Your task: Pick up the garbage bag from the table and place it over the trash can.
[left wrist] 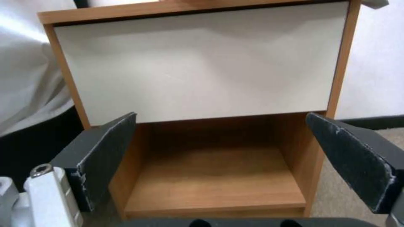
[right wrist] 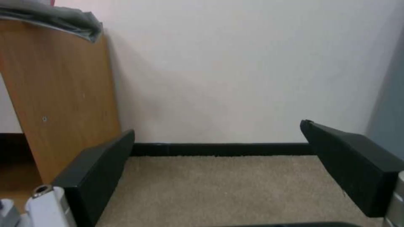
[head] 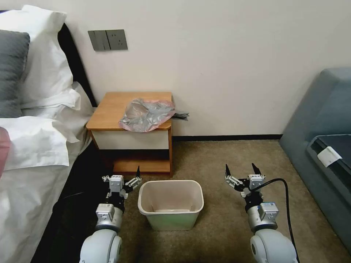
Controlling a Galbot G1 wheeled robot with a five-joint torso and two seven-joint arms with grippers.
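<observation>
Garbage bag (head: 147, 114): we see it lying crumpled on the right part of the table (head: 109, 109) top, its far-right edge hanging over the side toward the wall.
Handling: we judge it very light, limp and slippery, a thin film that will sag and cling; nothing stiff to lever against.
Where to hold: we would pinch a raised fold or the pinkish rim at its near edge, taking care not to gather both layers shut.
Left gripper (head: 122, 179): low, just left of the trash can (head: 170, 204), fingers spread, holding nothing.
Right gripper (head: 242, 171): low over the carpet, right of the can, fingers spread, empty.
Hard to make out: we cannot tell where the bag's mouth lies, nor what the dark grey thing behind its far-right edge is.
</observation>
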